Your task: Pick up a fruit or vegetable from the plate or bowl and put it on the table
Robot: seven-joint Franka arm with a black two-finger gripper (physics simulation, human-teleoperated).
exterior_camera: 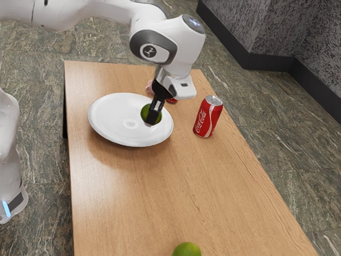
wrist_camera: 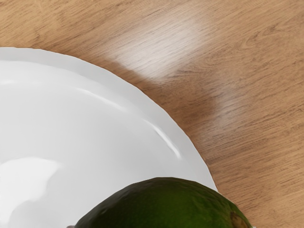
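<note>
In the exterior view my gripper (exterior_camera: pixel 152 115) is over the side of the white plate (exterior_camera: pixel 109 120) nearer the can, shut on a dark green fruit (exterior_camera: pixel 144 112). One black finger crosses the front of the fruit and hides part of it. The wrist view has the green fruit (wrist_camera: pixel 164 204) large at its lower edge, with slivers of the fingertips against its two sides. Behind it lies the plate (wrist_camera: pixel 95 128), its rim curving past the fruit. Whether the fruit touches the plate, I cannot tell.
A red Coca-Cola can (exterior_camera: pixel 208 117) stands upright beside the plate on the wooden table (exterior_camera: pixel 160 192). A lighter green fruit (exterior_camera: pixel 187 250) sits at the table's near part. Behind the gripper are a pinkish item (exterior_camera: pixel 150 87) and a red one (exterior_camera: pixel 172 100), both partly hidden.
</note>
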